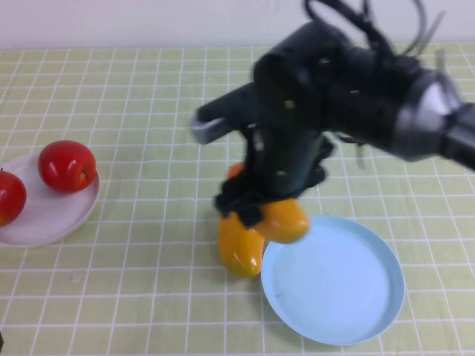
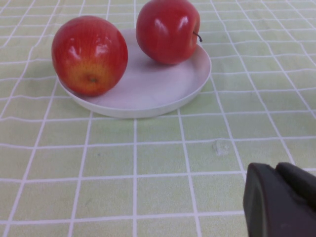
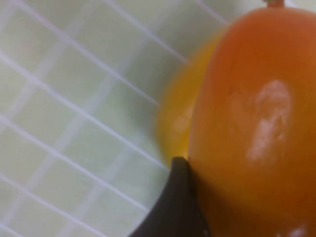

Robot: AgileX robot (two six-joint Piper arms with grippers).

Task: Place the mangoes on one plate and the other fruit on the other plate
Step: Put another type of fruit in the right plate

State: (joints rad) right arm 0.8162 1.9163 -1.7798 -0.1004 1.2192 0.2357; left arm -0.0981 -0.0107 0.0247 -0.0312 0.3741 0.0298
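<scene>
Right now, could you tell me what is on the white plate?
Two red apples sit on the white plate; no mango there. In the high view one apple is cut off by the frame.

worktop: fills almost the whole frame
cloth: light green with thin white lines making squares
wall: pale strip along the top edge

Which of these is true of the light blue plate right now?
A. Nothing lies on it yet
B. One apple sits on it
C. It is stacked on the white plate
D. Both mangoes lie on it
A: the blue plate is bare; the right pincer holds one mango at its rim, the other mango lies on the table beside it, both apples sit on the white plate, and the left pincer waits near that plate.
</scene>
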